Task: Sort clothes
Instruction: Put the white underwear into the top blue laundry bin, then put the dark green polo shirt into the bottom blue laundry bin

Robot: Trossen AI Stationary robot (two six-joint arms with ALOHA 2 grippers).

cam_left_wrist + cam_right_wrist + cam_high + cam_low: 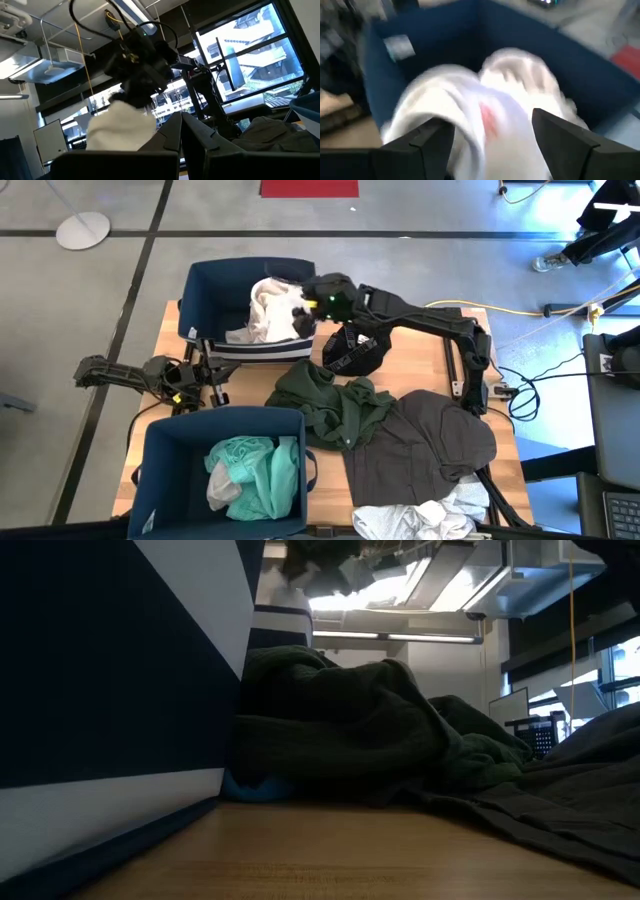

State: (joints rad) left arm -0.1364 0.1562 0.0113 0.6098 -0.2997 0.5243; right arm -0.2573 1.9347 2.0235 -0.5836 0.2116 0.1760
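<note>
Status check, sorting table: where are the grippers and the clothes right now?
Right gripper open over white garment in far bin. Left gripper parked between bins. Teal garment binned near; dark green garment and dark grey garment unsorted.

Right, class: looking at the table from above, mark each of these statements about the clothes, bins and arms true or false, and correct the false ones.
1. The right gripper hangs over the far bin, above a white garment. True.
2. The near bin holds a black garment. False: it holds a teal garment.
3. The dark green garment lies on the table between the two bins and the dark grey garment. True.
4. The left gripper is holding the dark green garment. False: it sits at the table's left side between the bins, apart from that garment.
5. The right gripper's fingers stand apart. True.
</note>
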